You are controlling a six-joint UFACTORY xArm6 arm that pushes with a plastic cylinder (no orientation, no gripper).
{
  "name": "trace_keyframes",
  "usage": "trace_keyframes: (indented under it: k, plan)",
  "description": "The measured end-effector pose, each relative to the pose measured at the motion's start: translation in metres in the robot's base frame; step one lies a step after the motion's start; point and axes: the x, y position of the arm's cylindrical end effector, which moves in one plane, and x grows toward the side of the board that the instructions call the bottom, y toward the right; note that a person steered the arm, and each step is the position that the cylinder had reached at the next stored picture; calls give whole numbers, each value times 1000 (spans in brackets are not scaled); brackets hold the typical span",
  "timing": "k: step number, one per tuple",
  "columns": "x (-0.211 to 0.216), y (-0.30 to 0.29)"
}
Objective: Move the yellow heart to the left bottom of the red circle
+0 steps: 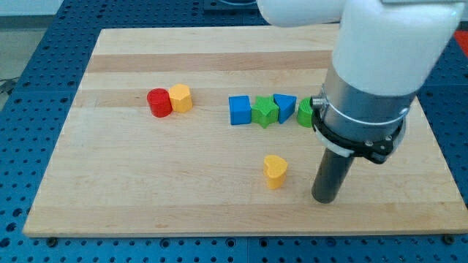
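1. The green block at the row's right end is largely hidden behind the arm; its shape cannot be determined.
2. The arm is cut off by the view's top edge.

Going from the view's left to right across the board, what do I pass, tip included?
Red circle → yellow block → blue cube → green star → yellow heart → blue block → green block → my tip.
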Motion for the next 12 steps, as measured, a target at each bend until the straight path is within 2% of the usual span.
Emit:
trace_keyframes:
  k: [4,5,6,7,10,12]
  plan:
    - [-25,-62]
    - [-25,-57]
    - [-24,-28]
    - [-24,-29]
    - [-30,-75]
    - [-30,-144]
